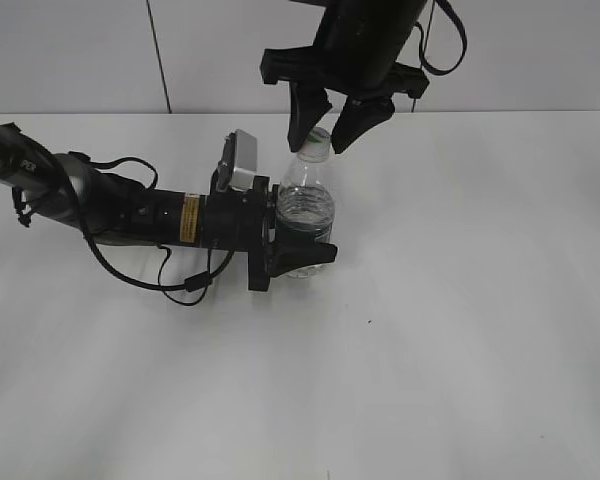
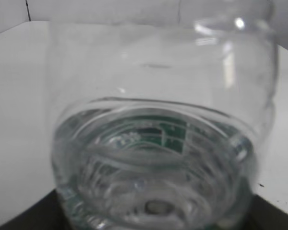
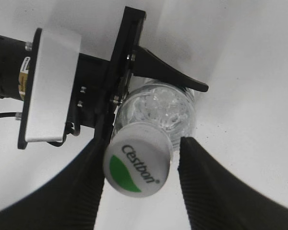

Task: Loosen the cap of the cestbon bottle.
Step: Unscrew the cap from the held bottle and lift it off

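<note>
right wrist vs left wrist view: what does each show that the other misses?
Right wrist only: the cap top with its green logo, the right gripper fingers flanking it with a gap on one side, and the left gripper around the bottle below. Left wrist only: a close-up through the bottle's clear wall, showing the water and green label from inside. Both: the cestbon bottle on the white table.

In the left wrist view the cestbon bottle (image 2: 158, 143) is blurred and cut off at the frame's edges, while the exterior view leaves it only partly hidden behind the left pincer (image 1: 305, 250).
</note>
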